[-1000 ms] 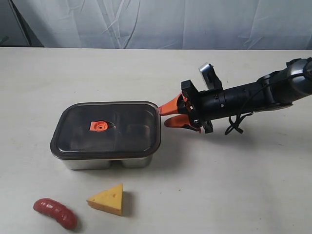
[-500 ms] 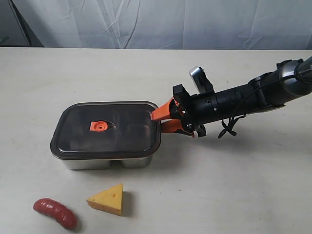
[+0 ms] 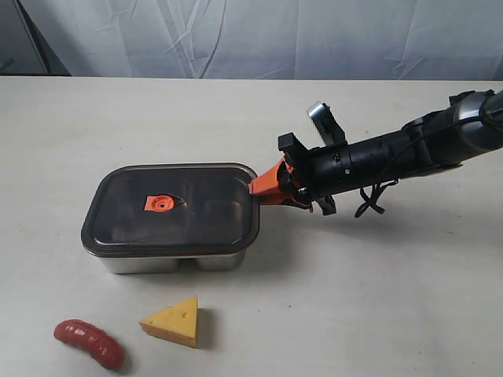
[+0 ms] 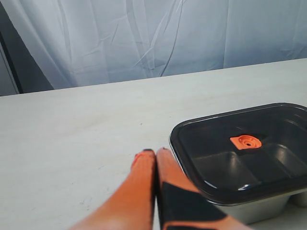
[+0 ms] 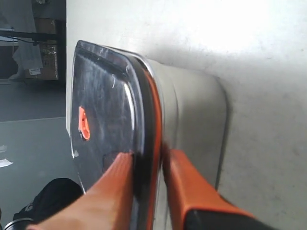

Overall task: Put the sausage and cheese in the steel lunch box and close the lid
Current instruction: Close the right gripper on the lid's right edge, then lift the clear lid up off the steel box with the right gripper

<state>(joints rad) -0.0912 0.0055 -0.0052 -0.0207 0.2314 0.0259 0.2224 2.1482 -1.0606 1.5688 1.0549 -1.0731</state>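
Note:
The steel lunch box (image 3: pixel 157 261) stands left of centre with the dark lid (image 3: pixel 196 212) on it, orange valve tab (image 3: pixel 160 203) on top. My right gripper (image 3: pixel 258 191) is shut on the lid's right-hand rim; in the right wrist view one finger lies over the lid (image 5: pixel 103 110) and the other under its orange seal, against the box wall (image 5: pixel 192 115). The sausage (image 3: pixel 89 343) and the cheese (image 3: pixel 173 321) lie on the table in front of the box. My left gripper (image 4: pixel 154 153) is shut and empty, high over the table, short of the box (image 4: pixel 259 213); it is out of the exterior view.
The white table (image 3: pixel 377 298) stretches out to the right and behind the box. A pale curtain (image 3: pixel 259 35) hangs along the far edge. The right arm (image 3: pixel 393 157) slants in from the right, low over the table.
The right gripper stayed at the lid's right edge and its fingers closed on the rim. Box, sausage and cheese stayed put.

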